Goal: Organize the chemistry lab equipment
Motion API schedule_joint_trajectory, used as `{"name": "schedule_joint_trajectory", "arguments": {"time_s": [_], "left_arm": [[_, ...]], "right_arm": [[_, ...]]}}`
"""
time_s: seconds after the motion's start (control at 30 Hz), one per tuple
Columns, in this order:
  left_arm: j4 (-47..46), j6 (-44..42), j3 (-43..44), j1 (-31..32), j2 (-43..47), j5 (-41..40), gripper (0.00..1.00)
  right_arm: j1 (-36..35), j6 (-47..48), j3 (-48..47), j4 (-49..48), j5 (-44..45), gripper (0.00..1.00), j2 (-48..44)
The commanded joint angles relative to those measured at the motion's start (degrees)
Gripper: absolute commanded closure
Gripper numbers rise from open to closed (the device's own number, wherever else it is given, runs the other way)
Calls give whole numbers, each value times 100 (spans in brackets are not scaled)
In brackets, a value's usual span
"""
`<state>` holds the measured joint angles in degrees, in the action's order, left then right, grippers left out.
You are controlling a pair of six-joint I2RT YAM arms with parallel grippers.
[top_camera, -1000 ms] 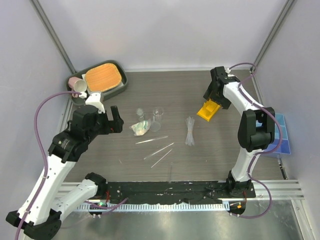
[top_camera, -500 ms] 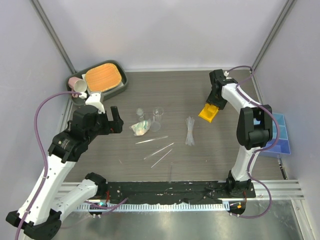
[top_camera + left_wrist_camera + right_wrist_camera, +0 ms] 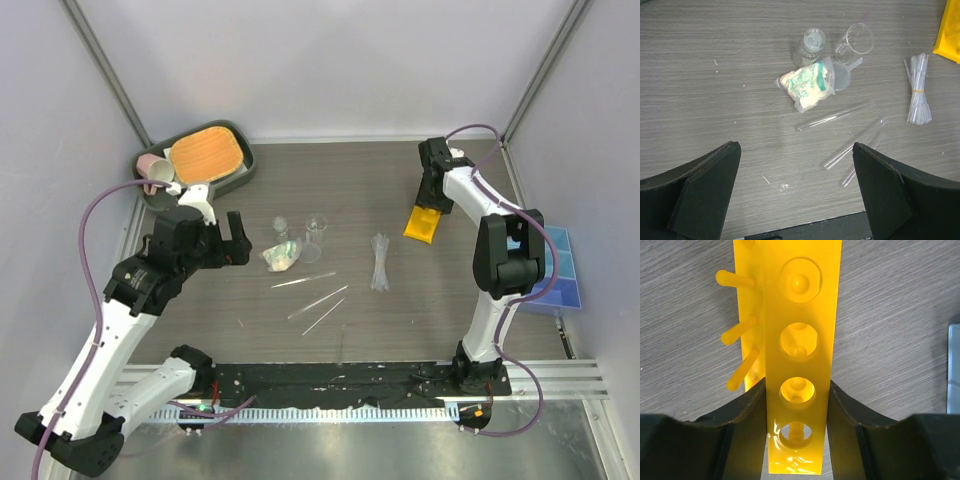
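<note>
My right gripper is shut on the yellow test tube rack at the back right of the table; in the right wrist view the rack stands between both fingers, its round holes facing the camera. My left gripper is open and empty, left of the loose glassware. Three thin clear tubes lie on the table ahead of it, also in the top view. Two small clear beakers and a funnel stand behind them. The pipette bundle lies in the middle, also in the left wrist view. The blue tray sits at the right edge.
A grey tray with an orange pad and a pink mug stands at the back left. A small plastic packet with green and cream contents lies beside the beakers. Walls close in the table on three sides.
My right gripper has set the rack more upright and shifted it slightly right and back. My left arm has barely moved.
</note>
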<state>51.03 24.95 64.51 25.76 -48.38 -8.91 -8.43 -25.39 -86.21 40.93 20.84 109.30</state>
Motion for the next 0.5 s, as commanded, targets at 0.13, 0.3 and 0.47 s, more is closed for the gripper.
{"name": "schedule_joint_trajectory", "arguments": {"time_s": [0.13, 0.3, 0.47], "left_arm": [[-14, -104, 79, -9, 30, 30, 0], [-22, -139, 44, -9, 13, -32, 0], [-215, -183, -9, -1, -40, 178, 0]], "right_arm": [[-361, 1017, 166, -322, -457, 66, -49], [-836, 1605, 131, -252, -203, 65, 162], [-1029, 2116, 158, -348, -300, 65, 311]]}}
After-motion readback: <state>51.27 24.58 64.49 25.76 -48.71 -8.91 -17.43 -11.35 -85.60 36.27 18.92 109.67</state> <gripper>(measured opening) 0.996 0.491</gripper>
